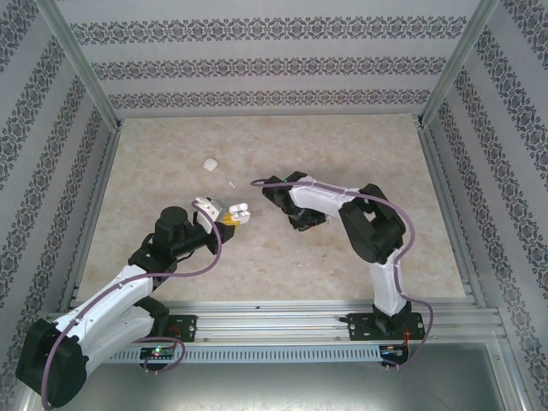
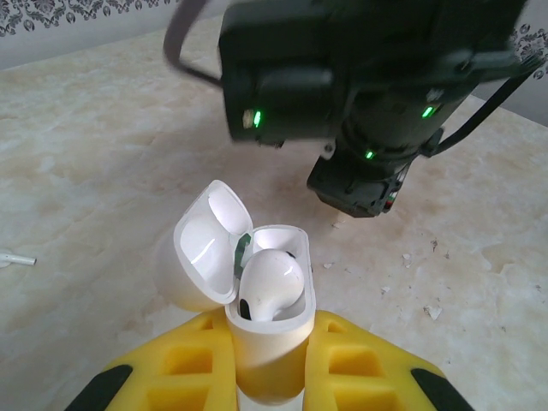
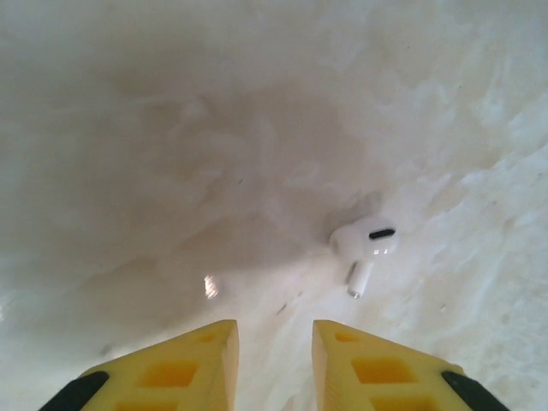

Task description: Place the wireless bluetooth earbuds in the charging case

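My left wrist camera gives what the overhead view blurs: the charging case (image 2: 267,355) stands upright, pinched between my left claw's (image 2: 267,330) yellow fingers, its lid (image 2: 210,244) swung back to the left, and one seated earbud (image 2: 272,281) rests bulb-up in the right-hand well. I cannot tell whether the left well, behind the lid's hinge, is filled. My right wrist camera adds a loose earbud (image 3: 366,248) lying on the table (image 3: 171,128), stem pointing towards me, just ahead and to the right of my right claw (image 3: 274,336), whose fingers stand apart with nothing between them. From above, my left claw (image 1: 226,214) reaches in from the near left corner, forearm low and slanting towards the middle of the table, while my right arm (image 1: 368,223) folds back at the elbow and points its claw (image 1: 310,223) down and back to the right at mid-table, facing away from the case. Nearer the far edge, left of centre, sits a second white case (image 1: 208,163), with a thin white piece (image 1: 232,183) just beside it.
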`<state>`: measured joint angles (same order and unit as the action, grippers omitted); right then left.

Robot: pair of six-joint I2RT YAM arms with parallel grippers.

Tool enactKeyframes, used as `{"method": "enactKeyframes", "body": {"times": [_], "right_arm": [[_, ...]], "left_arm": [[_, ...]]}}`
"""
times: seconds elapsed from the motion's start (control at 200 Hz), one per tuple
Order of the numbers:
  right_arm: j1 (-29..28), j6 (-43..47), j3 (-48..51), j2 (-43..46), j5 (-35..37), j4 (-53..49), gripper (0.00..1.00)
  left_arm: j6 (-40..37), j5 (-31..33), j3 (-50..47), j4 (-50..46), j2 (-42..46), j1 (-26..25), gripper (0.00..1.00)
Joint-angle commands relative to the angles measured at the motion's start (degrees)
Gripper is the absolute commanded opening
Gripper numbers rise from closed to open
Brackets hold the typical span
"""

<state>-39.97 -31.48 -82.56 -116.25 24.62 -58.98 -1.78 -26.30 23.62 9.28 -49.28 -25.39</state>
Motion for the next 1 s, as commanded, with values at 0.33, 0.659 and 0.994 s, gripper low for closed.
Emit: {"method": "enactKeyframes", "body": {"times": [0.33,0.659,0.994], "right_arm": [[15.98,2.3,17.27,18.69,-24.51,18.44,0.27],[24.13,9.63,21.81,16.3,-31.78,26.28,0.34],[26.26,12.15,20.23,12.74,-35.81,28.38,0.33]], "left_arm": [[-0.42,-1.63,2.03,0.64,-0.17,0.23,0.0],[2.51,-15.82,3.47,6.91,-6.39,0.02,0.0],[2.79,-16.62,4.67,8.29,-9.54,-0.59,0.0]]}}
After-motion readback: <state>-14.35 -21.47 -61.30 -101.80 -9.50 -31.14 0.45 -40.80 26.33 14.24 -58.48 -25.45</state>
